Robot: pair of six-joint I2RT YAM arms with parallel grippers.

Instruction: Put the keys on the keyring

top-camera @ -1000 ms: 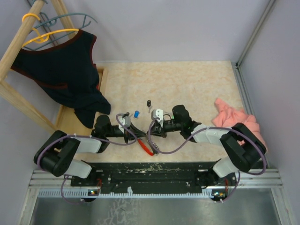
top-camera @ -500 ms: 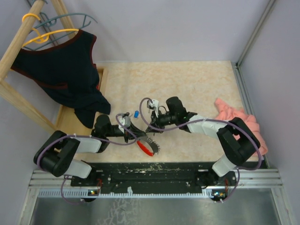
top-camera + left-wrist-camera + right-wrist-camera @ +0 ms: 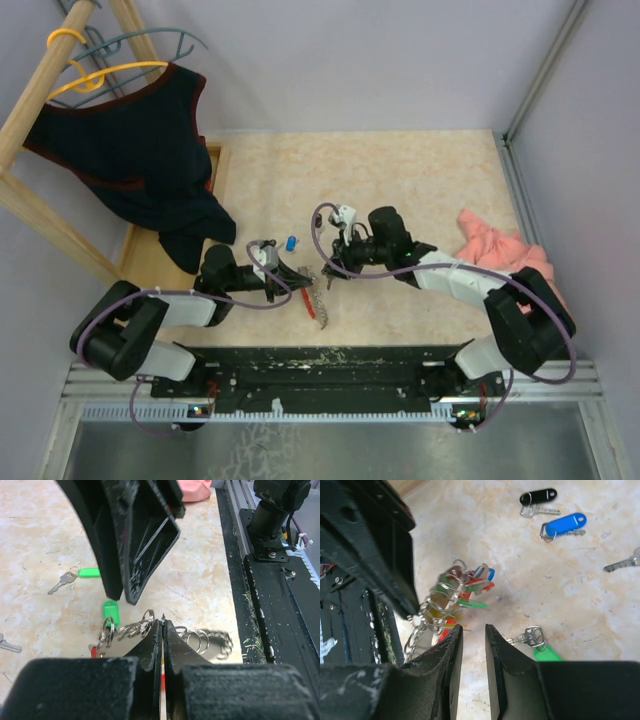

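Observation:
The keyring point(image 3: 314, 298) is a red and grey loop carrying several steel rings and coloured tags. My left gripper point(image 3: 296, 276) is shut on its thin edge point(image 3: 164, 622), with rings point(image 3: 142, 625) fanning out on both sides. In the right wrist view the keyring point(image 3: 452, 597) is blurred, beside the left gripper's fingers point(image 3: 375, 550). My right gripper point(image 3: 472, 632) stands open with nothing between its fingers, just short of the keyring. Loose keys lie on the table: black point(image 3: 538, 497), blue point(image 3: 565, 524), green point(image 3: 540, 647), and another green one point(image 3: 88, 572).
A dark garment point(image 3: 130, 140) hangs on a wooden rack at the back left, with hangers above it. A pink cloth point(image 3: 505, 255) lies at the right. A bare metal key point(image 3: 625, 562) lies at the right edge of the right wrist view. The black base rail point(image 3: 275, 605) runs along the near table edge.
The right gripper has opened and drawn back from the keyring, its arm shifting right. The keyring now hangs from the left gripper alone and swings.

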